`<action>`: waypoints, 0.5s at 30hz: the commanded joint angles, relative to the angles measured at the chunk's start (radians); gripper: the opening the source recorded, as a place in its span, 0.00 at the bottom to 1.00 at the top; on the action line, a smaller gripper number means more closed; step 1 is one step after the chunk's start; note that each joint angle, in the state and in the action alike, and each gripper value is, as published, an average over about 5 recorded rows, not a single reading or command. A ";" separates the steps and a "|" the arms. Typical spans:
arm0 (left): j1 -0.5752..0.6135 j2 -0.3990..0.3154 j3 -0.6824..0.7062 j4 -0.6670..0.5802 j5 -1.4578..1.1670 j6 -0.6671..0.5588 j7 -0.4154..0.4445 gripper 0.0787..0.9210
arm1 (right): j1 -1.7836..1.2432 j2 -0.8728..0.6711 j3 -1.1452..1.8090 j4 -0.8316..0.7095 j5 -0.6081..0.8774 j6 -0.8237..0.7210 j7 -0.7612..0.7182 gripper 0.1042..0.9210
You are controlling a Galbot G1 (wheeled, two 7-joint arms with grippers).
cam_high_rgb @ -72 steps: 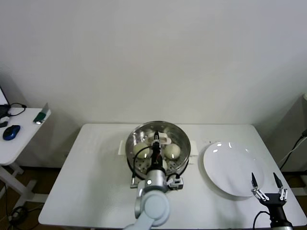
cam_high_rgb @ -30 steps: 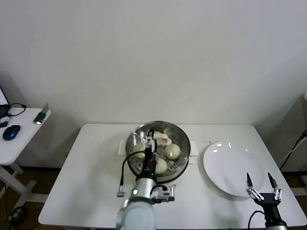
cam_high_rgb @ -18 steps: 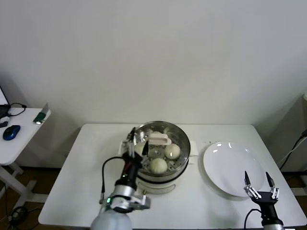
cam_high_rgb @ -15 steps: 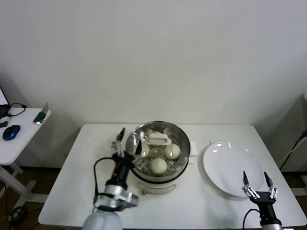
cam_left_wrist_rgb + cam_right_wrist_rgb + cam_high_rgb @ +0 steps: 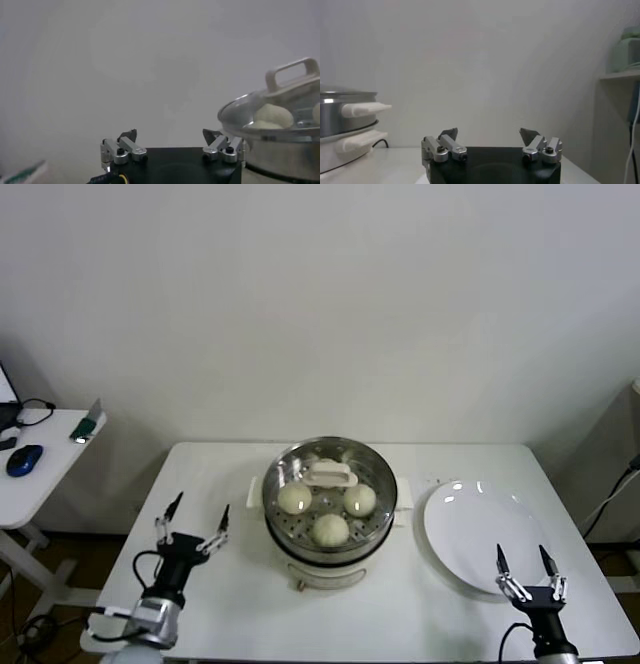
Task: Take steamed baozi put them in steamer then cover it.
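The steamer (image 5: 285, 536) stands mid-table with the clear glass cover (image 5: 377, 480) resting on it, its white handle (image 5: 330, 474) on top. Three steamed baozi (image 5: 293, 498) show through the glass. My left gripper (image 5: 190, 519) hovers open and empty over the table to the left of the steamer, well apart from it. In the left wrist view the left gripper (image 5: 170, 136) has the covered steamer (image 5: 280, 155) and some baozi (image 5: 272, 115) off to one side. My right gripper (image 5: 523, 567) is open and empty by the plate's near edge. In its own view the right gripper (image 5: 489, 134) faces the wall, with the steamer (image 5: 337, 112) to one side.
A bare white plate (image 5: 478, 529) lies to the right of the steamer. A low side table (image 5: 40, 474) at far left carries a blue mouse (image 5: 24, 459). The steamer's white side handles (image 5: 365, 108) stick out. A wall closes the back.
My left gripper has let go of the cover's handle, opened, and drawn back to the front left. The cover stays on the steamer. The right gripper has drifted slightly lower.
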State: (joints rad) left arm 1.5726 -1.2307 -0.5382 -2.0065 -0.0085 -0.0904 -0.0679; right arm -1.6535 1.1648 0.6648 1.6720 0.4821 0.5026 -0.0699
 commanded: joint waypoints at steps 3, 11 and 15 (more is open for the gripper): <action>0.070 0.008 -0.096 0.151 -0.285 -0.236 0.063 0.88 | 0.003 -0.009 -0.008 -0.011 0.020 -0.005 -0.013 0.88; 0.074 -0.007 -0.080 0.147 -0.284 -0.247 0.084 0.88 | 0.005 -0.014 -0.009 -0.011 0.032 -0.008 -0.010 0.88; 0.078 -0.008 -0.077 0.145 -0.282 -0.247 0.089 0.88 | 0.005 -0.014 -0.010 -0.009 0.035 -0.010 -0.010 0.88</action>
State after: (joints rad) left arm 1.6334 -1.2383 -0.5937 -1.8978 -0.2220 -0.2801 0.0014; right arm -1.6487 1.1513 0.6566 1.6620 0.5092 0.4946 -0.0768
